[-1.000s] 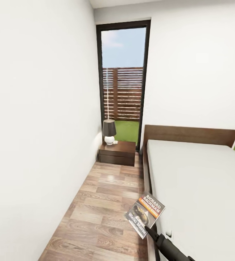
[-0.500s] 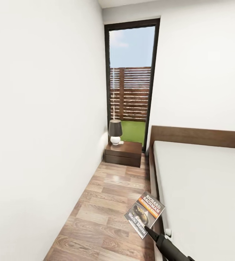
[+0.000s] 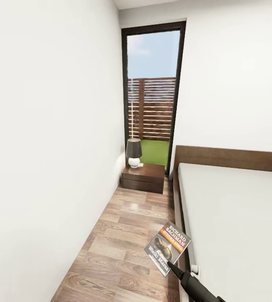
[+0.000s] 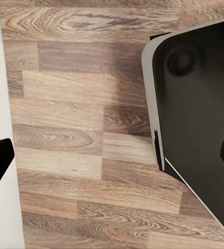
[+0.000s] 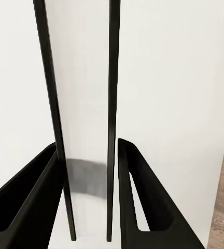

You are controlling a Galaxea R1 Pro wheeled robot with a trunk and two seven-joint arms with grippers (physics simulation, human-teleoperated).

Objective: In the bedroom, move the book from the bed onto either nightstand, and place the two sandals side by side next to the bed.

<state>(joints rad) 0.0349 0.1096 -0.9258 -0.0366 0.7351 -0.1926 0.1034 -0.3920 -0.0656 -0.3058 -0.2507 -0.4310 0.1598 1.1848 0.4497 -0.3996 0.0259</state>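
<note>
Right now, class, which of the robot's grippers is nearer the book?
Right. The right gripper is clamped on the book; the left gripper hangs open over bare floor.

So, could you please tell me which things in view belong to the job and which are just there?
Part of the job:
- thin dark paperback book with orange band, held in the right gripper
- low dark brown wooden nightstand
- large bed with pale mattress

Just there:
- small lamp, dark shade, white base, on the nightstand
- tall black-framed window
</note>
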